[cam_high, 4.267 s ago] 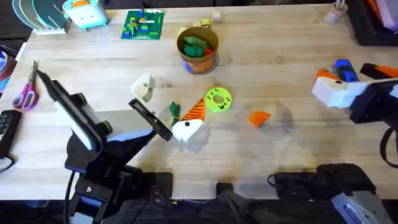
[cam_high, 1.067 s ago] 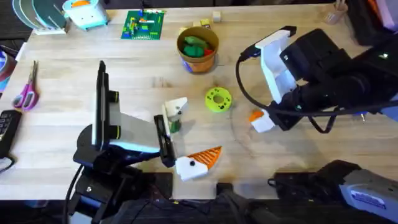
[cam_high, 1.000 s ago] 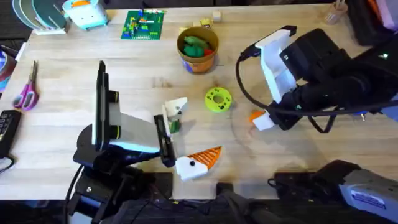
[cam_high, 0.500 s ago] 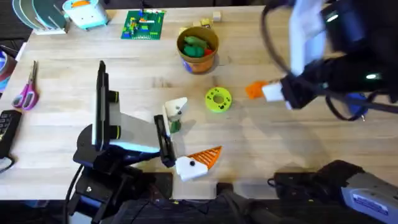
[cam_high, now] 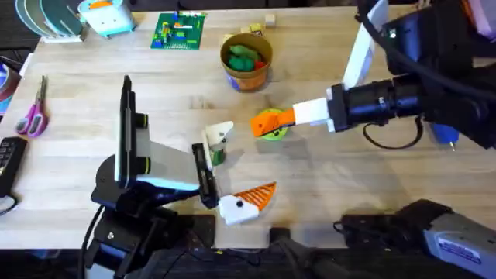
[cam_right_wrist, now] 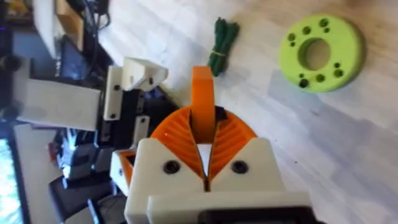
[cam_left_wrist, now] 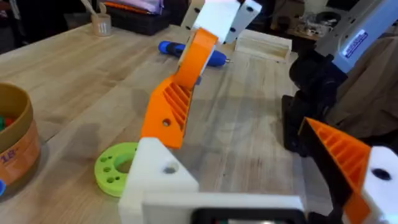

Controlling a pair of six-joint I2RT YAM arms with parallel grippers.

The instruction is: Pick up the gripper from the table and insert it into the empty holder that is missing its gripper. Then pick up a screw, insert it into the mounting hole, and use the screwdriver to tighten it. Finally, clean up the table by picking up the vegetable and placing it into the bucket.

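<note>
The gripper (cam_right_wrist: 202,93), the loose orange ribbed wedge, is being pinched on edge between the orange pads of the right gripper (cam_right_wrist: 203,134), which is closing tight on it and holding it clear of the table (cam_high: 349,201), over the lime disc (cam_high: 273,130) as the overhead camera sees it. Nearest the bases, the left gripper (cam_high: 231,167) is lying low over the table with its fingers spread wide: the nearer finger is carrying an orange pad (cam_high: 256,194), and the farther one is the holder (cam_high: 219,133), a bare white block. In the left wrist view the holder (cam_left_wrist: 155,180) is sitting in the foreground, with the gripper (cam_left_wrist: 169,112) hanging tilted just beyond it, its ribs facing the camera. The vegetable (cam_high: 217,155) is lying on the table between the left fingers, close beside the holder. Farther back, the bucket (cam_high: 246,66) is standing upright with green pieces inside; a label on its side is showing what looks like "18" in the left wrist view, the rest being cut off. The screwdriver (cam_left_wrist: 189,53) is lying on the table behind the right gripper, well apart from the bucket. Blue stickers on the right arm are carrying print too small to read.
</note>
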